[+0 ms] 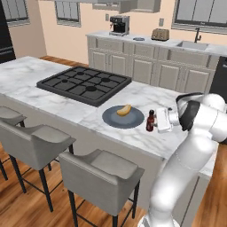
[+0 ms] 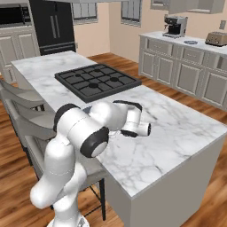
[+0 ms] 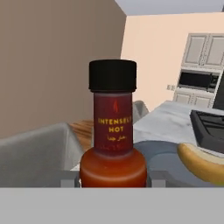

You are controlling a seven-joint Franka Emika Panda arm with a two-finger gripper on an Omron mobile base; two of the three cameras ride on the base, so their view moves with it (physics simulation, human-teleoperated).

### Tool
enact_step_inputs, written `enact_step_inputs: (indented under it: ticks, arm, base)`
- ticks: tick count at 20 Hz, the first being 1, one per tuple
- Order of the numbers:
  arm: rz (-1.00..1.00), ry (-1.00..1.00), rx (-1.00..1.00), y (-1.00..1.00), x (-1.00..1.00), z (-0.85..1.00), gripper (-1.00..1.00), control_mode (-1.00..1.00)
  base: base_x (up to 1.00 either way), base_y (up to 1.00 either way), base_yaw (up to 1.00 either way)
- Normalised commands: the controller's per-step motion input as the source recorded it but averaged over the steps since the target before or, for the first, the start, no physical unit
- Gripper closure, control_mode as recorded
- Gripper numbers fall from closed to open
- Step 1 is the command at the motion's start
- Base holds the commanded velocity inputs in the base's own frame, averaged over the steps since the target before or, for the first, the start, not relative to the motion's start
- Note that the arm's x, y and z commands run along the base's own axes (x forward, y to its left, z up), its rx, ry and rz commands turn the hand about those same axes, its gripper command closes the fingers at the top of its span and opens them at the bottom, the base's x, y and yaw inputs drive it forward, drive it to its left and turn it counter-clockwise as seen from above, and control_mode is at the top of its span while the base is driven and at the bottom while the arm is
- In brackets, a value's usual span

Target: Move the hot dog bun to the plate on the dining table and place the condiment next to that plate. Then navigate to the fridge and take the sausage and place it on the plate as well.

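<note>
Left base view: bun (image 1: pixel 124 110) sits on plate (image 1: pixel 123 117); your pincer (image 1: pixel 156 121) grips the condiment (image 1: pixel 150 120) beside that plate; sausage outstanding.

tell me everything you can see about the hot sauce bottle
The condiment is a slim dark-red bottle with a black screw cap, a narrow neck and a rounder orange-red shoulder; yellow lettering on the neck reads "hot". It looks glossy, like glass. It stands upright on the dining table, just right of the plate in the left base view, apart from its rim. The claw grips it from the side.
</note>
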Motion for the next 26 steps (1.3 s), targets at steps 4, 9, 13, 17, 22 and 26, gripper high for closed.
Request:
enact_step_inputs:
  ticks: [4,9,13,17,22,26]
  arm:
    - [0.05,0.0,0.0,0.0,0.37,-0.35,1.0,-1.0]
    - [0.04,0.0,0.0,0.0,0.32,-0.32,1.0,-1.0]
    - [0.02,0.0,0.0,0.0,0.3,-0.31,1.0,-1.0]
    - [0.0,-0.01,0.0,0.0,0.33,-0.22,1.0,-1.0]
    - [0.0,-0.02,-0.05,0.06,0.11,-0.23,-1.0,-1.0]
    - [0.0,-0.14,-0.16,0.25,-0.26,-0.28,-1.0,-1.0]
  base:
    - [0.0,0.0,0.0]
    - [0.0,0.0,0.0]
    - [0.0,0.0,0.0]
    - [0.0,0.0,0.0]
    - [0.0,0.0,0.0]
    - [0.0,0.0,0.0]
